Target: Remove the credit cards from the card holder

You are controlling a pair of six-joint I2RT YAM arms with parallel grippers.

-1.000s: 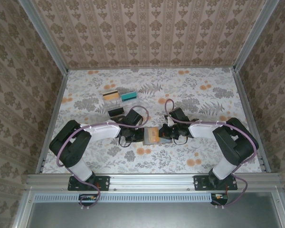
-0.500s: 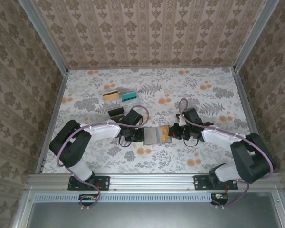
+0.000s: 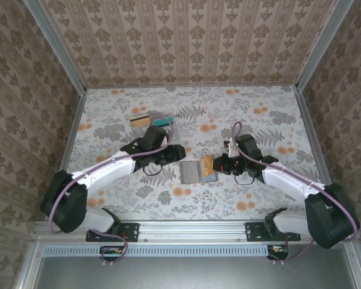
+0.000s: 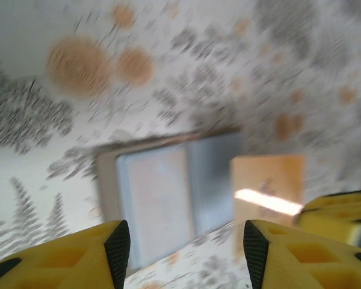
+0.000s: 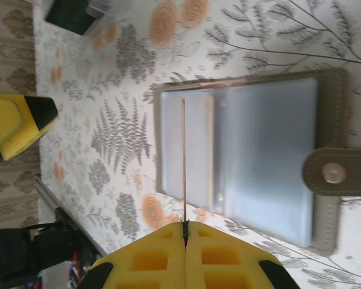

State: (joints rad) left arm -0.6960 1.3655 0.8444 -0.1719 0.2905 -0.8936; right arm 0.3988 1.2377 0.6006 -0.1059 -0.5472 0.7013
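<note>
Floral table (image 3: 271,102) in a booth with damask-wallpaper walls (image 3: 186,42), aluminium rail (image 3: 192,229) along the bottom edge
Card holder (image 3: 191,173) lies open and flat at centre of the top view, bluish-grey inside facing up, snap tab at right in the right wrist view. Right gripper (image 5: 184,232) is pinched tight on an orange card (image 3: 208,164), seen edge-on over the holder. Left gripper (image 4: 183,244) has its jaws apart with nothing between them, just left of the holder. Loose orange card (image 3: 140,118) and teal card (image 3: 164,121) lie upper left; print too small to read
</note>
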